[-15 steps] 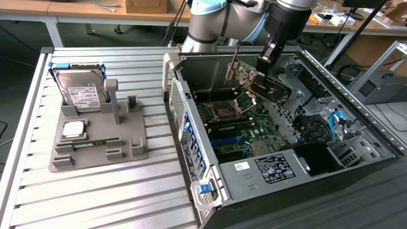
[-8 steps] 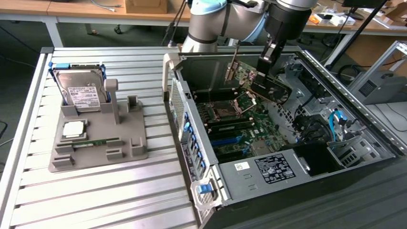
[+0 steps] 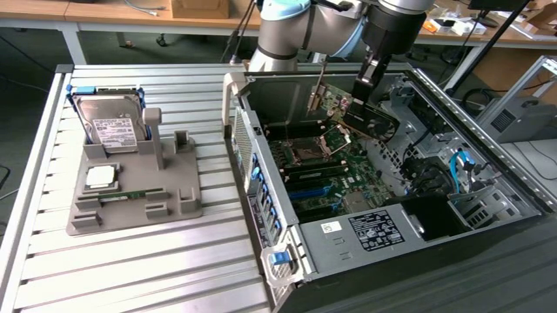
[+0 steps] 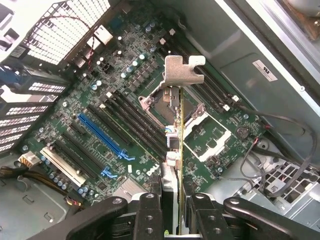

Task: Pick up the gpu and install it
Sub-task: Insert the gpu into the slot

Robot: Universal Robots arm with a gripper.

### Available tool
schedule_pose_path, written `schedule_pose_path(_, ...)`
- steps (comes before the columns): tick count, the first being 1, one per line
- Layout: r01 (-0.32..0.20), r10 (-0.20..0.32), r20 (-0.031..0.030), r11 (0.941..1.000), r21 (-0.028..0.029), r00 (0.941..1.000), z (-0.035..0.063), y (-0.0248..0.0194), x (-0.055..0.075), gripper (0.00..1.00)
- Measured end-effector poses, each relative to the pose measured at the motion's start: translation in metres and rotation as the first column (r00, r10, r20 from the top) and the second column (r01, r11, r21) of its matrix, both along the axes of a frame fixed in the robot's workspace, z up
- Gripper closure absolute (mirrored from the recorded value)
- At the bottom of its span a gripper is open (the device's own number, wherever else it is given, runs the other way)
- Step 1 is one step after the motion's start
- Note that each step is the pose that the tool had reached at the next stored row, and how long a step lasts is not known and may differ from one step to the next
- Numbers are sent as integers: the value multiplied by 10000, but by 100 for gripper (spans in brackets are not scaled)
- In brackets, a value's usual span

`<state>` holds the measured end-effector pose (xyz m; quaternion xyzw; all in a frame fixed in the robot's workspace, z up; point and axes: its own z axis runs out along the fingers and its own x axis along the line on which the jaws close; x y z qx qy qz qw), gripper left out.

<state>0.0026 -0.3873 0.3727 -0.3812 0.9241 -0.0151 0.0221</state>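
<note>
The gpu [image 3: 346, 107] hangs in the air inside the open computer case [image 3: 366, 261], above the motherboard [image 3: 335, 176]. Its green board, black cooler and silver end bracket [image 3: 317, 91] all show. My gripper [image 3: 369, 73] comes down from above and is shut on the card's upper edge. In the wrist view the gpu [image 4: 180, 145] is seen edge-on between my gripper's [image 4: 175, 220] black fingers [image 4: 149, 215], bracket end [image 4: 184, 70] farthest from the camera. It hovers over the CPU socket [image 4: 162, 102], apart from the blue expansion slot [image 4: 102, 134].
On the slatted table at the exterior view's left, a grey fixture [image 3: 179, 195] holds a hard drive [image 3: 113, 127], a processor chip [image 3: 100, 176] and a memory stick [image 3: 130, 194]. Case walls, a drive cage [image 3: 474, 208] and cables [image 4: 280, 150] surround the motherboard.
</note>
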Motion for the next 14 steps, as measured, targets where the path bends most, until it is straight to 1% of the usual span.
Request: schedule_pose_path(14,-436,436,0,9990,0,9990,0,0,-1,73)
